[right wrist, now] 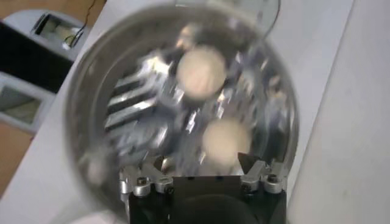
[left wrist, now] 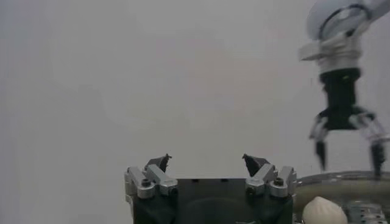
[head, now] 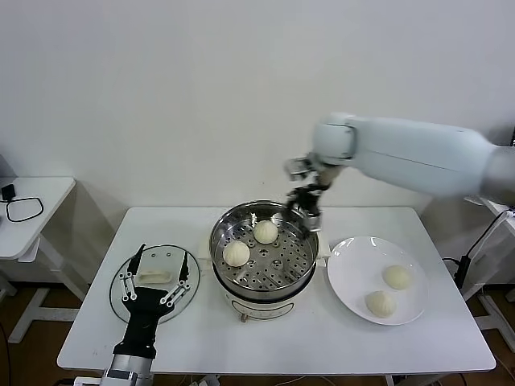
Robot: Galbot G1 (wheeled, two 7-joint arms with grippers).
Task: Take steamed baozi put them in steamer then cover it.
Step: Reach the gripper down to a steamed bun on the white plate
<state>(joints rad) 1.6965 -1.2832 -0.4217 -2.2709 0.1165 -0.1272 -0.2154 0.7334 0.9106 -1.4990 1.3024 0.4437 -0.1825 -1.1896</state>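
Note:
The steamer (head: 278, 277) stands mid-table with two steamed baozi on its perforated tray, one toward the front left (head: 236, 253) and one toward the back (head: 265, 232). My right gripper (head: 305, 211) hangs open and empty over the steamer's back right rim. In the right wrist view both baozi (right wrist: 201, 72) (right wrist: 225, 141) lie inside the steamer (right wrist: 91, 122) beneath the open gripper (right wrist: 204, 163). The white plate (head: 354, 273) holds two more baozi (head: 397, 277) (head: 380, 303). The cover (head: 117, 299) lies flat at the left, with my open left gripper (head: 163, 252) (left wrist: 208, 162) high above the table.
A white side table (head: 32, 217) with a black cable stands to the far left. The white work table (head: 96, 338) has bare surface in front of the steamer and plate. The left wrist view shows the right gripper (left wrist: 347, 137) farther off above a baozi (left wrist: 325, 212).

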